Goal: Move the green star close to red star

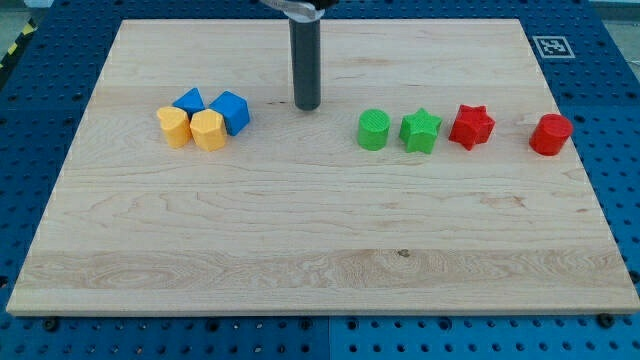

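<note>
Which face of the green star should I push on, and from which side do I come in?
No gripping here, only pushing. Press the green star on its view-left face, sliding it toward the red star just on its right. The green cylinder sits close on that left side, so bring my tip down through the narrow gap between them, probably from the view's top.

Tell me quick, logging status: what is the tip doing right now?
My tip: no jaws, holding nothing, touching no block; it stands up-left of the green cylinder, right of the blue blocks.

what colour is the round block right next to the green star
Green, same as the green star; the cylinder shows in the camera view.
</note>
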